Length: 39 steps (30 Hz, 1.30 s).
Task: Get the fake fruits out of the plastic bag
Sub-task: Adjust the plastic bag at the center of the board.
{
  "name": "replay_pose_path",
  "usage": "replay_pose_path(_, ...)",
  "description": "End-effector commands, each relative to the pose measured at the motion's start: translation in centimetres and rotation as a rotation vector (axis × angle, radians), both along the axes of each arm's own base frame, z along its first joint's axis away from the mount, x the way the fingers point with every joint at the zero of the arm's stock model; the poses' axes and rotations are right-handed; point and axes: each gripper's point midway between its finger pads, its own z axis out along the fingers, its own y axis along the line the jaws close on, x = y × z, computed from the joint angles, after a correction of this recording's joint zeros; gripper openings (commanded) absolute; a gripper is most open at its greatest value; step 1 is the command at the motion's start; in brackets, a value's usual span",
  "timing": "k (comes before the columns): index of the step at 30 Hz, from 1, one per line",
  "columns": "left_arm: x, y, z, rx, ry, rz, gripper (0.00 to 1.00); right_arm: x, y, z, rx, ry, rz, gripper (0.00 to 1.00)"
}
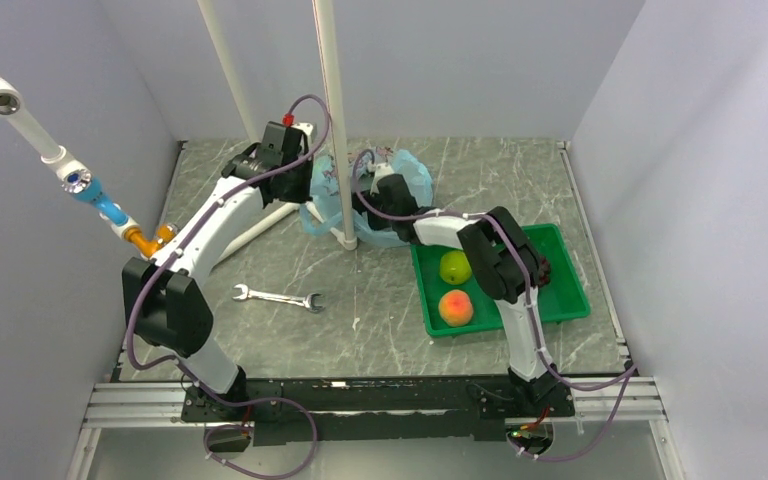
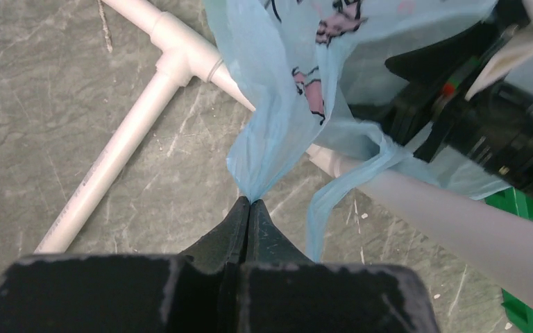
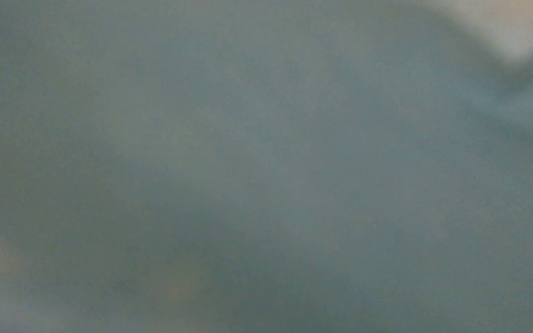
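Where the two arms are bolted at the near edge, the grey marble-patterned table (image 1: 380,335) begins, and a little way in on its left half lies a silver open-ended metal wrench (image 1: 278,297), flat and apart from everything else. On the right half sits a rigid rectangular green plastic tray (image 1: 566,296), and in its left part lie two of the fake fruits. An orange-pink plastic peach (image 1: 456,308) is nearer and a glossy green plastic apple (image 1: 455,268) is just beyond it. The right arm passes over the tray, reaching left and away. Further back, near the middle of the table, the thin translucent light-blue plastic bag (image 1: 412,180) is bunched by the foot of a white plastic pipe frame (image 1: 334,120). The right gripper (image 1: 378,185) is in among the bag's folds. Its own camera gives only a blue-grey blur, but its fingers are wide apart and hold nothing. The left gripper (image 2: 250,202) is at the bag's left side, its two black fingers pressed tip to tip on a gathered corner of the film, which fans out from the pinch and carries a small dark and pink print. Any fruit inside the bag is hidden
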Motion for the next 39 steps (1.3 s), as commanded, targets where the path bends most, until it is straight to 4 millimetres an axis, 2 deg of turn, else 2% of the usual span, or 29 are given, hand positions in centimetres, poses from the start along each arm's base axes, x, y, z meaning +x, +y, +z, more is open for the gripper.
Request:
replay_pose_path(1, 0.5, 0.1, 3.7, -0.036, -0.107, 0.048, 0.00, -2.7, 3.5, 3.8, 0.032, -0.177, 0.218, 0.86)
replay_pose_path(4, 1.1, 0.2, 5.9, -0.046, -0.159, 0.062, 0.00, -2.6, 2.8, 4.0, 0.037, -0.186, 0.200, 0.88)
replay_pose_path(7, 1.6, 0.9, 7.6, -0.023, -0.199, 0.089, 0.00, -1.3, 1.0, 5.0, 0.046, -0.182, 0.057, 0.89)
replay_pose_path(12, 2.3, 1.7, 8.6, 0.019, -0.242, 0.106, 0.00, -0.8, -3.4, 9.5, 0.410, -0.155, -0.127, 0.90)
replay_pose_path(14, 2.5, 1.8, 8.5, 0.037, -0.245, 0.103, 0.00, -0.7, -4.1, 11.4, 0.493, -0.174, -0.141, 0.92)
replay_pose_path(18, 3.5, 1.8, 8.6, 0.072, -0.244, 0.088, 0.00, -0.4, -2.2, 13.5, 0.551, -0.156, -0.039, 0.92)
replay_pose_path(22, 4.7, 0.8, 10.5, 0.081, -0.230, 0.036, 0.00, -0.6, -0.2, 13.4, 0.522, -0.137, 0.019, 0.92)
replay_pose_path(25, 4.8, -0.7, 12.0, 0.066, -0.210, -0.067, 0.02, -0.8, 0.7, 13.0, 0.493, -0.109, 0.061, 0.92)
replay_pose_path(27, 4.0, -0.9, 11.8, 0.059, -0.159, -0.099, 0.17, -1.0, 0.8, 12.9, 0.493, -0.081, 0.068, 0.92)
replay_pose_path(29, 3.2, -1.1, 11.3, 0.016, -0.133, -0.105, 0.41, -1.1, 1.1, 13.1, 0.502, -0.047, 0.085, 0.91)
replay_pose_path(30, 2.6, -1.0, 9.9, -0.005, -0.109, -0.103, 0.52, -1.3, 1.2, 13.4, 0.509, -0.037, 0.089, 0.91)
replay_pose_path(31, 2.2, -1.1, 10.7, -0.056, -0.139, -0.101, 0.59, -1.4, 1.2, 13.6, 0.517, -0.028, 0.090, 0.91)
replay_pose_path(33, 0.8, -0.7, 9.6, -0.146, -0.129, -0.080, 0.90, -1.4, 1.4, 13.7, 0.521, 0.011, 0.088, 0.91)
replay_pose_path(34, 0.4, -0.6, 9.6, -0.188, -0.130, -0.069, 0.97, -1.3, 1.4, 13.6, 0.517, 0.034, 0.080, 0.91)
replay_pose_path(39, -2.1, -1.1, 8.6, -0.319, -0.124, -0.036, 1.00, -2.1, 1.1, 14.4, 0.570, 0.138, 0.097, 0.91)
